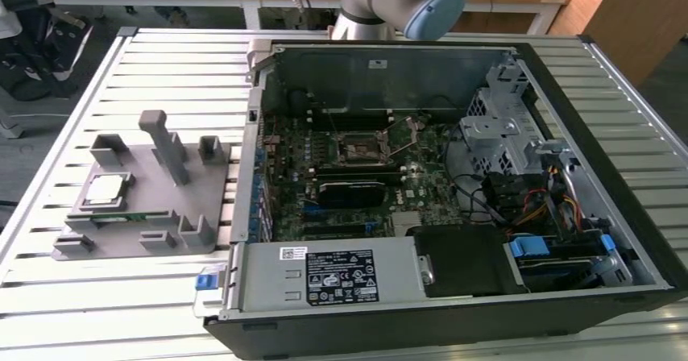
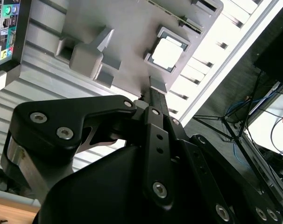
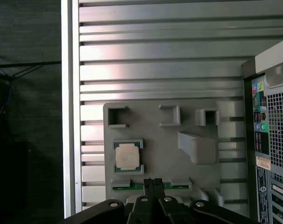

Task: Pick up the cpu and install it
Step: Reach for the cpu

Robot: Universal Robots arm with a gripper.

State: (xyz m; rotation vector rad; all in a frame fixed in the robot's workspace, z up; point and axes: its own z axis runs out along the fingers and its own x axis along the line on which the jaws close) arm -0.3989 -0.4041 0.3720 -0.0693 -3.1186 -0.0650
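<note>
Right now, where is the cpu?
The cpu sits in a recess of the grey holder on the slatted table, at the exterior view's left of the open computer case.

The exterior view looks steeply down from high on the bench [image 1: 161, 63], the open computer case [image 1: 387, 71] and, at the exterior view's left, the grey holder [image 1: 151, 216]. The first wrist view faces straight down on that holder from well above. The second wrist view sees it obliquely past the gripper [image 2: 158, 88]. All three share the holder and the cpu [image 3: 128, 155].
</note>
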